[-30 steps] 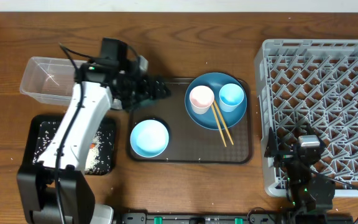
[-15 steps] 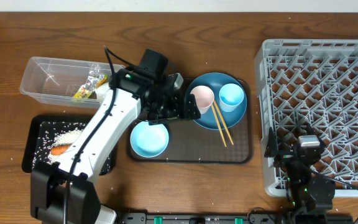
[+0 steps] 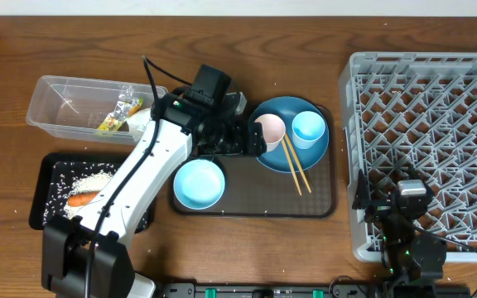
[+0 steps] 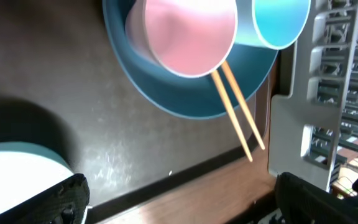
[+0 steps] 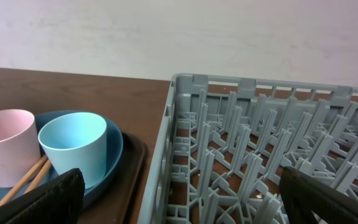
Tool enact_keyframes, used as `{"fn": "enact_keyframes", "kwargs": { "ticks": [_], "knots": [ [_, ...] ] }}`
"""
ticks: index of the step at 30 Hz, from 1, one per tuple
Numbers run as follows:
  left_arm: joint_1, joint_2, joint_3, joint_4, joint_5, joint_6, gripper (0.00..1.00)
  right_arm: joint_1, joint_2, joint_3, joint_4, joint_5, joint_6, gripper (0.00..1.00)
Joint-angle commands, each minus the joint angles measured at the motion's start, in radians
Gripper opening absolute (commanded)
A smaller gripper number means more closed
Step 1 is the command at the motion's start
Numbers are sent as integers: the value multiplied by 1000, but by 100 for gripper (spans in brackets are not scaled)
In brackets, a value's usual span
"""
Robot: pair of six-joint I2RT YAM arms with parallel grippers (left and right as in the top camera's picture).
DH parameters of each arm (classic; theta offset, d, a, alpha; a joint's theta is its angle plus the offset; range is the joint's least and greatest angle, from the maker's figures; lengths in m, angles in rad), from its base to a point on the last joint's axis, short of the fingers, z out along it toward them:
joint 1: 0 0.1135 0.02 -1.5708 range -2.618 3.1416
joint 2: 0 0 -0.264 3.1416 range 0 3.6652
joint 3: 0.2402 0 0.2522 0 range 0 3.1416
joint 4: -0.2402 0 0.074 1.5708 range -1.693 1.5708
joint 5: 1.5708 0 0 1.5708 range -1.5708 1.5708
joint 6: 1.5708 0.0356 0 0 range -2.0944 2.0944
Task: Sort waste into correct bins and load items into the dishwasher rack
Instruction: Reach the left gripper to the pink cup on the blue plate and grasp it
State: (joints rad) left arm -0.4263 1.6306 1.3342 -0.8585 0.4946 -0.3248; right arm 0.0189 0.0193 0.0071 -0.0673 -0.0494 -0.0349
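1. Printing is showing on the yellow-green wrapper (image 3: 113, 122), but it is too small to be read. The wrapper is lying in the clear tub (image 3: 56, 106), which is sitting just left of the brown tray (image 3: 247, 199), off its far left corner.
2. A white tissue (image 3: 140, 124) is lying beside the wrapper in the same tub. The tissue and the tub's end nearest the brown tray are being partly covered by the white left arm.
3. The left claw (image 3: 248, 141) is being held wide and empty over the far middle of the brown tray, just beside the pink cup (image 3: 269, 131).
4. The blue plate (image 3: 267, 159) is resting on the right half of the brown tray.
5. The pink cup and the light blue cup (image 3: 309, 128) are standing upright on the plate, side by side.
6. The two chopsticks (image 3: 295, 165) are slanting from the pink cup across the plate's rim.
7. The light blue bowl (image 3: 199, 184) is sitting on the near left corner of the brown tray.
8. The black tray (image 3: 44, 178) is lying left of the brown tray, with the carrot (image 3: 81, 199) and white rice (image 3: 85, 174) inside.
9. The grey rack (image 3: 429, 108), a moulded plastic lattice of upright pegs, is standing just right of the brown tray.
10. The right claw (image 5: 182, 208) is being held wide and empty at the rack's near left corner.
11. The brown tray is looking matt and finely textured with rounded corners, and the table (image 3: 222, 50) is showing wood grain.
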Motion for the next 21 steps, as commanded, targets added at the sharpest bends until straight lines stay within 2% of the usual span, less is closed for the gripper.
{"fn": "enact_keyframes", "kwargs": {
  "ticks": [1,21],
  "knots": [
    [0,-15,-2,13,-18,6,98,0,0,-2,-4,0,-4,99],
    [0,-15,-2,59,-49,6,98,0,0,-2,-4,0,-4,99]
  ]
}}
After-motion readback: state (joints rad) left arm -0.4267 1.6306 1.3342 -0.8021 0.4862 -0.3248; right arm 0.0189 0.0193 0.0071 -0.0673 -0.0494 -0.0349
